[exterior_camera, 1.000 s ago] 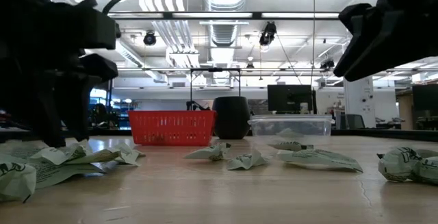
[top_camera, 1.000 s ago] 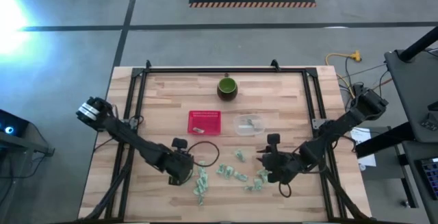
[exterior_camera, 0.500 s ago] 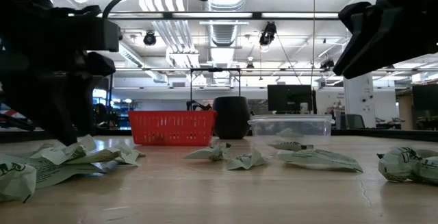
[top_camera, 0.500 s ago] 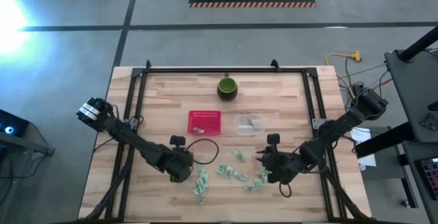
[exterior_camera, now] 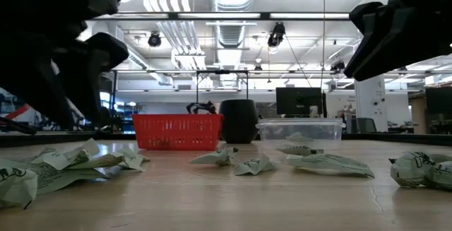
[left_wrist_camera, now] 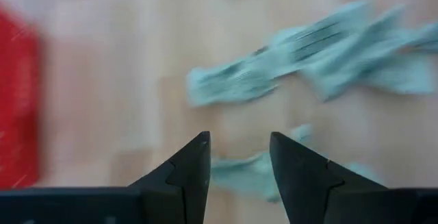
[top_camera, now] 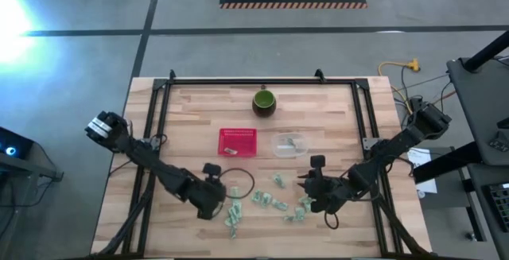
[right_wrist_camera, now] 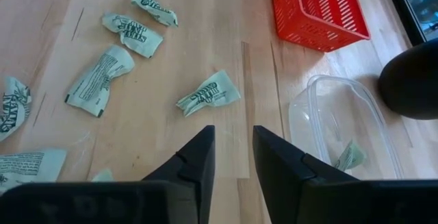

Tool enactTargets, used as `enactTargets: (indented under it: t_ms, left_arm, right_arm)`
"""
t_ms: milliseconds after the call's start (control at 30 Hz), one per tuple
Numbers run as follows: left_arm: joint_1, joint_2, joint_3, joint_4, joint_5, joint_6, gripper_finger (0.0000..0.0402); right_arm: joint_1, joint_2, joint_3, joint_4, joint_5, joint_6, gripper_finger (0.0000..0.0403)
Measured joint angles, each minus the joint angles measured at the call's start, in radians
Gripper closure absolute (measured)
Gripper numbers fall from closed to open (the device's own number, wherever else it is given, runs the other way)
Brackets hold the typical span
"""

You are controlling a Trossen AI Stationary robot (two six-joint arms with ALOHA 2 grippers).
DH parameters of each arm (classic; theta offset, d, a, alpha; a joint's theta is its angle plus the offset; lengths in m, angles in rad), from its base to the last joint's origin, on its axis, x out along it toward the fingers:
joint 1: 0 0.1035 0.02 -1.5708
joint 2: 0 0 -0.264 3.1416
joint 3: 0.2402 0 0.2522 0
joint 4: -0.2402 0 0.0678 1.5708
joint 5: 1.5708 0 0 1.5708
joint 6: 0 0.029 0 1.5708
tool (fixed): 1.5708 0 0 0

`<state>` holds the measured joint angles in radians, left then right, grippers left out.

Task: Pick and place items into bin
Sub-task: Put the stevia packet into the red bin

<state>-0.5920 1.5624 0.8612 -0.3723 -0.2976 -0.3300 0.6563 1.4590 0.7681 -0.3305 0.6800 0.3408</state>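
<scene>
Wooden table: left gripper [left_wrist_camera: 239, 157], fingers parted and empty, hovers just above small pale green-and-white crinkly wrapped pieces [left_wrist_camera: 254, 172]. They look light and soft; pinch mid-wrapper.

table [top_camera: 334, 125] was matt planked wood; red basket [right_wrist_camera: 318, 11] slotted plastic; tub [right_wrist_camera: 342, 125] clear glossy plastic; wrapped pieces [right_wrist_camera: 209, 94] crinkled, printed.

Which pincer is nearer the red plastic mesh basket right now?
The left. The left pincer sits just toward the table's front edge from the red plastic mesh basket, slightly to its left. The right pincer sits well off to the basket's right, just toward the table's front edge from the clear plastic tub.
</scene>
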Motion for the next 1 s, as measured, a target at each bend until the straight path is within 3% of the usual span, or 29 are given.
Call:
enactTargets:
  t_ms: [333,700,1000]
  left_arm:
    - [-0.006,0.029,-0.011,-0.002,0.071,-0.031,0.0267]
    - [0.003,0.021,-0.091,0.009,0.080,-0.135,0.0267]
    - [0.004,-0.005,-0.101,-0.076,-0.032,-0.138,0.0267]
  right_arm:
    - [0.000,-0.001,-0.001,0.000,0.000,0.008,0.0314]
    - [0.000,-0.001,-0.003,0.002,0.000,0.008,0.0326]
    - [0.000,-0.001,-0.003,0.008,0.000,0.008,0.0321]
